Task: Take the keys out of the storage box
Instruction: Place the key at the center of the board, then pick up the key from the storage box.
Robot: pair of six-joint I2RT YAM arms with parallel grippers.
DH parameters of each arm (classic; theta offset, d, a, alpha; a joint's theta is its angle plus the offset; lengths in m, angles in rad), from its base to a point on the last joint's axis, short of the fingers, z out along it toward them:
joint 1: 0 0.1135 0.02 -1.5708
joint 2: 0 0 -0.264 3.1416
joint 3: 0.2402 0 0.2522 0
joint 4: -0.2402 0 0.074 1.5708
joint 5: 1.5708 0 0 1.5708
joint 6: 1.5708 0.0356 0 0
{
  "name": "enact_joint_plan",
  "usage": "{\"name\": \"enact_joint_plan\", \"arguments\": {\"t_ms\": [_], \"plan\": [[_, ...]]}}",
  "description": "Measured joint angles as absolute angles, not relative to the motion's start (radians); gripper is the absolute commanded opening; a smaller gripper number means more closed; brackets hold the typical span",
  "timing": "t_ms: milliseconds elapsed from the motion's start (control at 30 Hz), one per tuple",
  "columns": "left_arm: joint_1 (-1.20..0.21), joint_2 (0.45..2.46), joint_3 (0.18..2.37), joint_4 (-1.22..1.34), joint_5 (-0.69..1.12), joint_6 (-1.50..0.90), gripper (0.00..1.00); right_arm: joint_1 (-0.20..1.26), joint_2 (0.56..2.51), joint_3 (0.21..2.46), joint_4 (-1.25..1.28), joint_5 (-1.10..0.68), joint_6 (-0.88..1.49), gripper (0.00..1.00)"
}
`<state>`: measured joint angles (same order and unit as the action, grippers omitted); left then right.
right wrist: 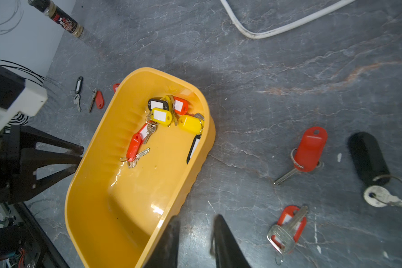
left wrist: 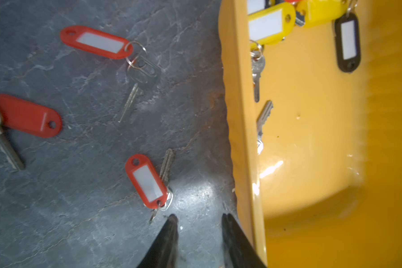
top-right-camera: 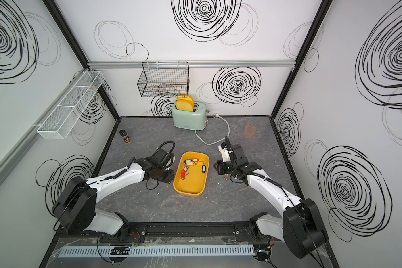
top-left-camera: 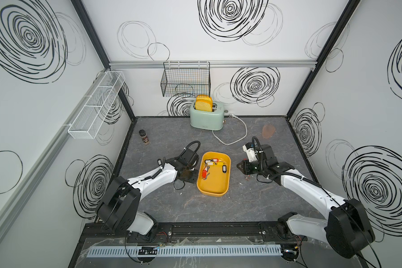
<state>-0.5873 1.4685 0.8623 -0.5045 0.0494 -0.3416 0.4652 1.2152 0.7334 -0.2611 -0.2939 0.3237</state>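
The mustard-yellow storage box (top-left-camera: 215,185) (top-right-camera: 190,185) sits mid-table between both arms. Several keys (top-left-camera: 212,163) (right wrist: 165,116) with red, yellow and black tags lie bunched at its far end. My left gripper (left wrist: 199,218) is open over bare table just outside the box's left wall (left wrist: 239,139), with nothing between its fingers. A red-tagged key (left wrist: 146,181) lies beside one fingertip, and two more red-tagged keys (left wrist: 95,41) (left wrist: 26,114) lie farther out. My right gripper (right wrist: 196,218) (top-left-camera: 238,166) is open and empty next to the box's right wall. Two red-tagged keys (right wrist: 309,148) (right wrist: 288,229) and a black-tagged one (right wrist: 367,157) lie on the table right of it.
A mint toaster (top-left-camera: 207,116) holding bread stands at the back, its white cord (top-left-camera: 239,137) looping forward. A spice bottle (top-left-camera: 143,136) stands back left. A black wire basket (top-left-camera: 186,80) and a white mesh basket (top-left-camera: 95,106) hang on the walls.
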Motion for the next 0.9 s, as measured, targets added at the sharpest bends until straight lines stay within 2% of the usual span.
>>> {"name": "enact_joint_plan", "arguments": {"t_ms": [367, 467, 567, 900], "plan": [[-0.648, 1.478, 0.863, -0.494, 0.071, -0.358, 0.36, 0.595, 1.342, 0.814, -0.256, -0.334, 0.272, 0.29], [-0.649, 1.478, 0.863, -0.495, 0.068, -0.359, 0.39, 0.627, 1.388, 0.839, -0.254, -0.341, 0.26, 0.31], [-0.64, 1.469, 0.862, -0.499, 0.06, -0.363, 0.43, 0.662, 1.437, 0.865, -0.25, -0.342, 0.246, 0.34], [-0.561, 1.352, 0.841, -0.504, 0.058, -0.368, 0.45, 0.751, 1.613, 0.958, -0.215, -0.341, 0.211, 0.37]]}}
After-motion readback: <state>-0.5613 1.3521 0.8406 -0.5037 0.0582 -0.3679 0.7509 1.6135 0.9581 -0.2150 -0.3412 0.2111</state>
